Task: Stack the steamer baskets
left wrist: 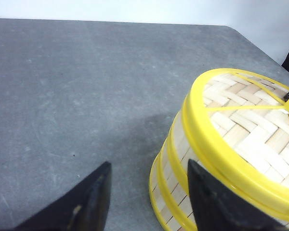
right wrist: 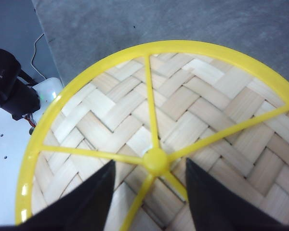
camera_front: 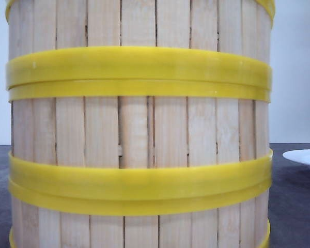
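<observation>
Front view: a stack of steamer baskets point(camera_front: 139, 129) is filling nearly the whole frame, its pale slats and paired yellow rims blocking both arms from sight, while the edge of a white plate point(camera_front: 305, 157) is peeking in at far right on the grey desk point(camera_front: 294, 206).

Left wrist view: the left claw point(left wrist: 147, 197) is hanging wide open and holding nothing. One dark finger is hovering over bare desk point(left wrist: 86, 96); the other point(left wrist: 216, 202) is sitting just beside, perhaps touching, the outer wall of the stack point(left wrist: 231, 144), though contact cannot be confirmed. The baskets are standing on the desk near its far corner, with the woven lattice and yellow spokes of the top basket showing.

Right wrist view: the right claw point(right wrist: 149, 192) is likewise gaping, empty, directly over the top basket point(right wrist: 183, 110). Its two dark fingers point(right wrist: 86, 202) are straddling the yellow hub where the spokes meet, above the woven floor; whether they are touching the weave cannot be told. Beyond the rim, grey desk point(right wrist: 183, 24) is stretching away, and a dark piece of equipment point(right wrist: 9, 86) with a wire is resting on a white surface beside the desk.
</observation>
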Controlling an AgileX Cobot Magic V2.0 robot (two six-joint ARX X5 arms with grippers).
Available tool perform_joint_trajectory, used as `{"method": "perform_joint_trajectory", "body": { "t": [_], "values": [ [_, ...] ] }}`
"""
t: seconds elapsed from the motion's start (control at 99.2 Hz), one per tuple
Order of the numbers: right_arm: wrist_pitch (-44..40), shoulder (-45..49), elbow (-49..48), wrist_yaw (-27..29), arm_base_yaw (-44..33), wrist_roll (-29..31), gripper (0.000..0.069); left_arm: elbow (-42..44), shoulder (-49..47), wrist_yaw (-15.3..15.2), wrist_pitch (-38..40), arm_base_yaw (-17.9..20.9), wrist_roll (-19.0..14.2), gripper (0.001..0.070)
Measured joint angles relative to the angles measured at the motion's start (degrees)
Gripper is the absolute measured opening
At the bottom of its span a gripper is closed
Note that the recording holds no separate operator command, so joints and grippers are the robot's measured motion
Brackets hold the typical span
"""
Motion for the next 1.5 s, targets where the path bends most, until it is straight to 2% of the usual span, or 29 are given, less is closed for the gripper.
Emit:
{"method": "perform_joint_trajectory", "body": {
  "t": [0.141, 0.363, 0.494, 0.595, 0.847, 1.23, 1.503],
  "values": [
    [-0.5, -1.3, 0.4, 5.3, -0.1, 0.0, 0.0316, 0.0, 0.0, 0.0, 0.0, 0.0, 0.0, 0.0296],
    [-0.2, -8.1, 6.8, 17.9, -0.3, 0.0, 0.0318, 0.0, 0.0, 0.0, 0.0, 0.0, 0.0, 0.0296],
    [0.4, -12.8, 8.8, 21.7, -0.3, 0.3, 0.0318, 0.0, 0.0, 0.0, 0.0, 0.0, 0.0, 0.0296],
    [-1.8, -15.3, 8.8, 26.5, -0.3, 1.3, 0.0318, 0.0, 0.0, 0.0, 0.0, 0.0, 0.0, 0.0296],
    [-11.0, -22.1, 8.1, 43.2, -0.3, 6.3, 0.0318, 0.0, 0.0, 0.0, 0.0, 0.0, 0.0, 0.0296],
    [-13.9, -27.4, -1.0, 43.7, -0.3, 13.7, 0.0318, 0.0, 0.0, 0.0, 2.1, 0.0, 0.0, 0.0296],
    [-14.0, -27.5, -3.0, 45.4, -0.3, 15.1, 0.0317, 0.0, 0.0, 0.0, 2.1, 0.0, 0.0, 0.0296]
  ]
}}
